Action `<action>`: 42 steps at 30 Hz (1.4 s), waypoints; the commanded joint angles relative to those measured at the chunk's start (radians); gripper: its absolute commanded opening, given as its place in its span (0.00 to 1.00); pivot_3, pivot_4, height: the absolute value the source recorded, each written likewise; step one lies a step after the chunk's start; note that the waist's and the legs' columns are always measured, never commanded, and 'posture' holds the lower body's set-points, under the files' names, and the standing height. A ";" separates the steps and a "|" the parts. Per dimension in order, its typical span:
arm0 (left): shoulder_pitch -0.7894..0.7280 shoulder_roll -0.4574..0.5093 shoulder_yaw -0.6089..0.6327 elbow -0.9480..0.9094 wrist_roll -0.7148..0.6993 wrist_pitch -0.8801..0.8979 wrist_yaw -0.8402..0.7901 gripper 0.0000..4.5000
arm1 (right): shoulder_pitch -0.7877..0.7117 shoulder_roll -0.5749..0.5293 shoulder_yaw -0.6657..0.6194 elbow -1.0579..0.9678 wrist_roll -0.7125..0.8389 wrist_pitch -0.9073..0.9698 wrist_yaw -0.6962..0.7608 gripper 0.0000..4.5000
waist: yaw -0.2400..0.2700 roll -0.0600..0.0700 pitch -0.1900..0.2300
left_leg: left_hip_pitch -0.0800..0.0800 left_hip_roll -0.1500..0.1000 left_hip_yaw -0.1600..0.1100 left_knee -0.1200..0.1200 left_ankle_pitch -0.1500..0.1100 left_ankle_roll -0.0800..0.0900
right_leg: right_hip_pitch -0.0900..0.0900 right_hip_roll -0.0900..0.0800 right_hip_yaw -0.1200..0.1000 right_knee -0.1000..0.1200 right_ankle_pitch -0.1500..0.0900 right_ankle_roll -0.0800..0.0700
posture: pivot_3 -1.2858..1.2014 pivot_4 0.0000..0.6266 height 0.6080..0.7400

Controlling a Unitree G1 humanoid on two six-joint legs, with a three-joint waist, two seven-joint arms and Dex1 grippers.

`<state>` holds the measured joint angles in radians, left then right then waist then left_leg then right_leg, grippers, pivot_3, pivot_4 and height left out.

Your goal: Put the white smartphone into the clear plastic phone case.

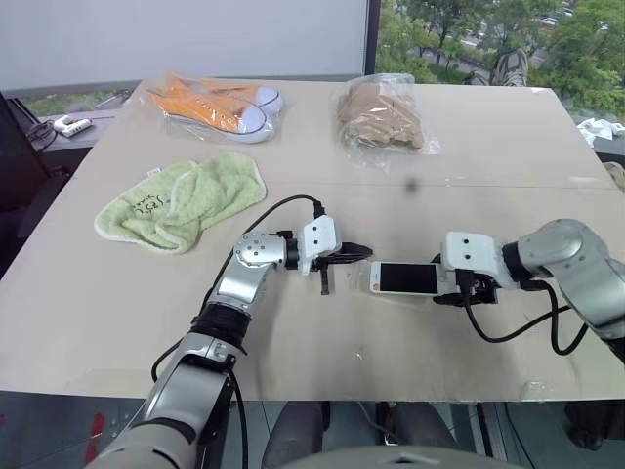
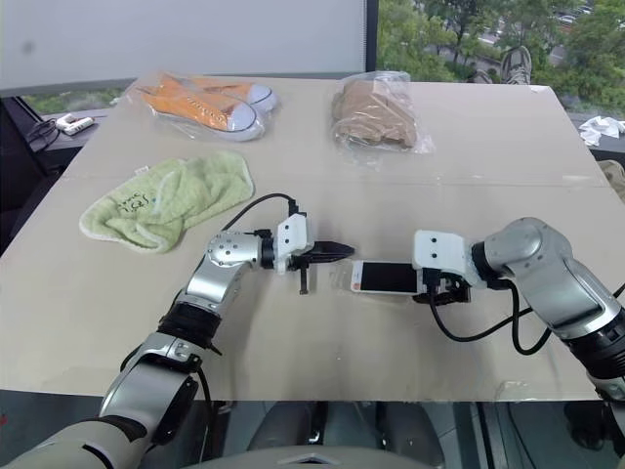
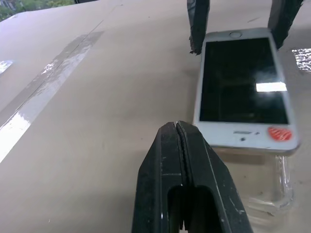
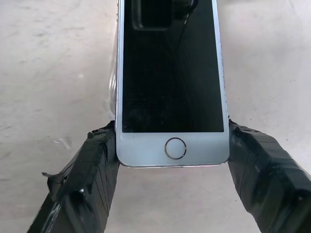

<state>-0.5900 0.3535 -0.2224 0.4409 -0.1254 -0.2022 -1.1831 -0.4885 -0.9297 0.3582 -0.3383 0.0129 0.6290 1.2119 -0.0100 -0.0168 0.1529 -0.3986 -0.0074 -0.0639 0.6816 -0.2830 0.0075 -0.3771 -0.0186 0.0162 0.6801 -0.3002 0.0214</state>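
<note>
The right gripper [image 4: 172, 160] grasps the white smartphone [image 1: 404, 278] across its width at the home-button end, one black finger [image 4: 82, 184] pressed to each long edge. The phone lies screen up, stretching away from this gripper toward the left gripper [image 1: 359, 252], flat or nearly flat on the beige table [image 1: 439, 195].

The left gripper is clenched, its two fingers pressed together with nothing between them. Its tip points at the phone's earpiece end and stops just short of it, apart from the phone. In the left wrist view the clear plastic phone case [image 3: 272, 194] shows as a glossy see-through corner poking out from under the earpiece end, just beside the clenched fingertips [image 3: 177, 145]. Whether the phone is seated in the case or merely lying over it I cannot tell. A small red sticker [image 3: 279, 133] sits on the white bezel at that same end.

Well beyond the left gripper lies a crumpled green towel [image 1: 181, 203]. Farther back are orange sneakers [image 1: 217, 106] in a clear bag, and well beyond the phone a brown cloth [image 1: 383, 115] in another clear bag.
</note>
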 commanded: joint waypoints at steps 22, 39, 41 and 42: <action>0.066 0.022 -0.037 -0.199 -0.075 0.116 -0.101 0.00 | -0.036 -0.011 0.034 -0.089 -0.008 0.127 0.001 0.64 | 0.000 0.000 0.000 | 0.000 0.000 0.000 0.000 0.000 0.000 | 0.000 0.000 0.000 0.000 0.000 0.000 | 0.52 0.24 1.00; 0.062 0.034 -0.119 -0.112 0.075 0.026 -0.040 0.00 | -0.030 -0.007 0.029 -0.104 0.013 0.146 -0.005 0.99 | 0.000 0.000 0.000 | 0.000 0.000 0.000 0.000 -0.001 0.002 | 0.000 0.000 0.000 0.000 0.000 0.000 | 0.52 0.24 1.00; 0.057 0.031 -0.121 -0.103 0.079 0.021 -0.035 0.00 | -0.030 -0.006 0.026 -0.105 0.017 0.151 -0.007 0.99 | 0.001 0.000 0.000 | 0.000 0.000 0.000 0.000 -0.001 0.002 | 0.000 0.000 0.000 0.000 0.000 0.000 | 0.52 0.24 1.00; 0.056 0.029 -0.121 -0.100 0.079 0.021 -0.034 0.00 | -0.030 -0.006 0.025 -0.106 0.018 0.151 -0.008 0.99 | 0.001 0.000 0.000 | 0.000 0.000 0.000 0.000 -0.001 0.002 | 0.000 0.000 0.000 0.000 0.000 0.000 | 0.52 0.24 1.00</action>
<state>-0.5312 0.3862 -0.3242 0.3298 -0.0623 -0.1723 -1.2203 -0.5155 -0.9286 0.3971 -0.4146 0.0190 0.7794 1.2078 -0.0089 -0.0165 0.1527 -0.3987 -0.0075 -0.0640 0.6816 -0.2843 0.0099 -0.3770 -0.0186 0.0161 0.6800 -0.3002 0.0214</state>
